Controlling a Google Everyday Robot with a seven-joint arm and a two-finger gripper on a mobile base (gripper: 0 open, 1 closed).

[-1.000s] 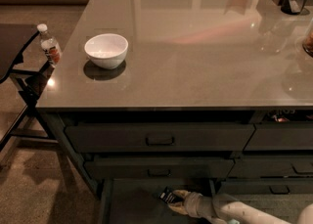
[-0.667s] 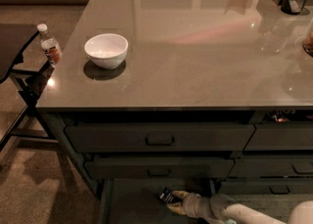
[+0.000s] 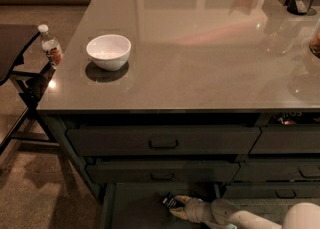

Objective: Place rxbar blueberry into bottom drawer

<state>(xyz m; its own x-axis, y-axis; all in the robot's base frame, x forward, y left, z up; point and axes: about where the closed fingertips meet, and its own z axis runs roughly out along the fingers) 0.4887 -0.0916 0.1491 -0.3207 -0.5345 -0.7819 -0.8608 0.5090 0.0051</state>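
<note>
The pincer [image 3: 176,204] is low in the camera view, inside the open bottom drawer [image 3: 134,209], reaching in from the right on a pale arm [image 3: 235,216]. It is closed on the rxbar blueberry [image 3: 168,201], which sticks out at its left tip, just above the drawer's tray. Directly above the pincer are two closed handled drawers [image 3: 162,141], one over the other. Above these lies the grey desk [image 3: 200,48]. A white bowl [image 3: 108,51] stands on the desk, well up and left of the pincer. Further left of the bowl, a water bottle [image 3: 51,49] stands upright at the desk's edge.
</note>
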